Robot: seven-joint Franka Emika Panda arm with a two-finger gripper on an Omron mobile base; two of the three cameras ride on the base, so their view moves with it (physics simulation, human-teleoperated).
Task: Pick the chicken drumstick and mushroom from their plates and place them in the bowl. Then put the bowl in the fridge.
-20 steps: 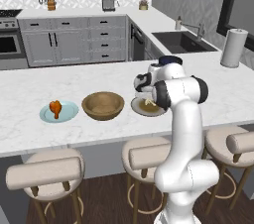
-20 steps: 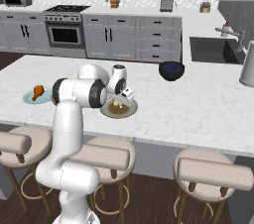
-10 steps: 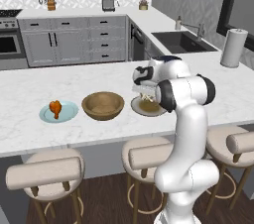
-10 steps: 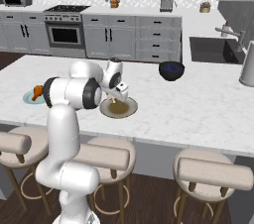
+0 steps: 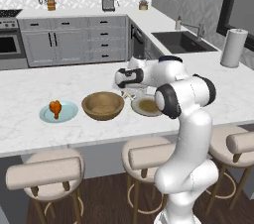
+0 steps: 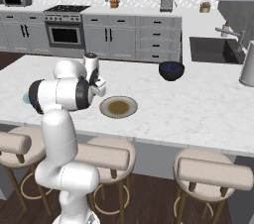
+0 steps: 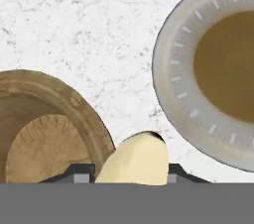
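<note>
White marble surface [image 5: 30, 94] carried, from left to right in the left base view, a light blue plate [image 5: 58, 112] with the chicken drumstick [image 5: 55, 108] on it, the wooden bowl [image 5: 102, 105], and the grey-brown plate [image 5: 147, 106]. Above the gap between the bowl and that plate hung the pincer [image 5: 128, 89], and in the hand view it pinched the pale mushroom [image 7: 135, 160] between its tips, just beside the bowl's rim. Farther right stood a paper towel roll [image 5: 233, 47].

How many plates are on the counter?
2: a light blue plate with the chicken drumstick left of the wooden bowl, and a grey-brown plate right of it.
</note>
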